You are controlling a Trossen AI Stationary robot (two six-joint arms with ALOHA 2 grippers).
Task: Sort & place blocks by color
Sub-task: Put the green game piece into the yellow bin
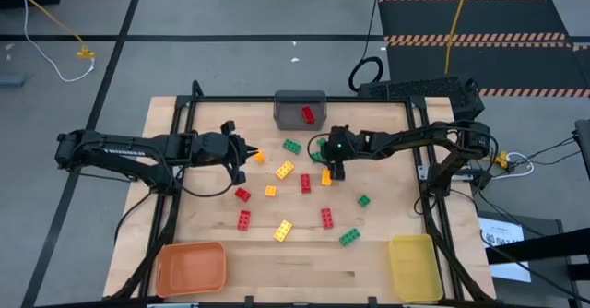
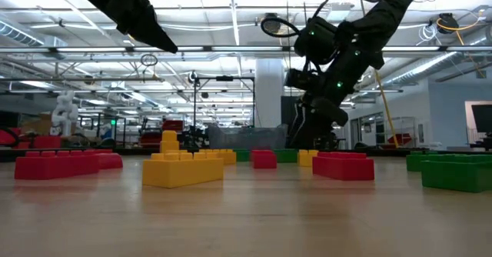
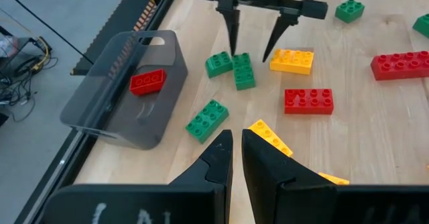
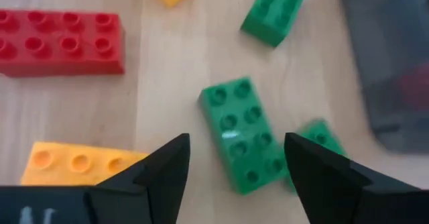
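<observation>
Picking is beginning: right claw (image 4: 234,167) is hovering spread wide over a green studded plastic brick (image 4: 242,133) lying on the wooden bench (image 1: 369,253) near the gray bin (image 1: 300,108); next it needs lowering and closing. Left claw (image 3: 236,158) is waiting pinched, empty

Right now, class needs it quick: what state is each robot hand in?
Left hand: closed, holding nothing, above the table.
Right hand: open, empty, poised over a green brick.
</observation>
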